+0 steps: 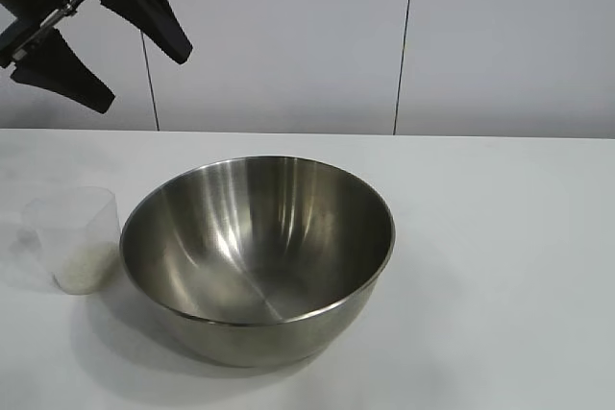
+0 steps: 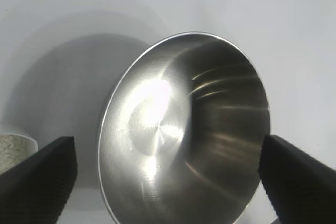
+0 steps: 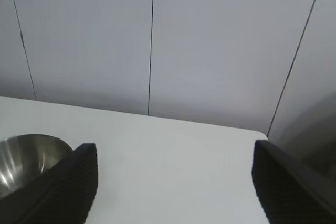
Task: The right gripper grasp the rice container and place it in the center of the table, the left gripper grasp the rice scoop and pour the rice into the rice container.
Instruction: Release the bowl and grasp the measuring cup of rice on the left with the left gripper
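While the bowl (image 1: 258, 256) is sitting mid-table (image 1: 500, 237), the cup (image 1: 75, 237) of rice (image 1: 86, 266) is standing just beside it. The left pincer (image 1: 101, 40) is hanging released above the bowl; the right pincer (image 3: 173, 182) is gaping, off the bowl. The cup is judged light, thin-walled and crushable: grip its sides gently.

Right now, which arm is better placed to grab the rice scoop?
Left. The left gripper hangs open near the rice scoop beside the steel bowl; the right gripper is away from it.
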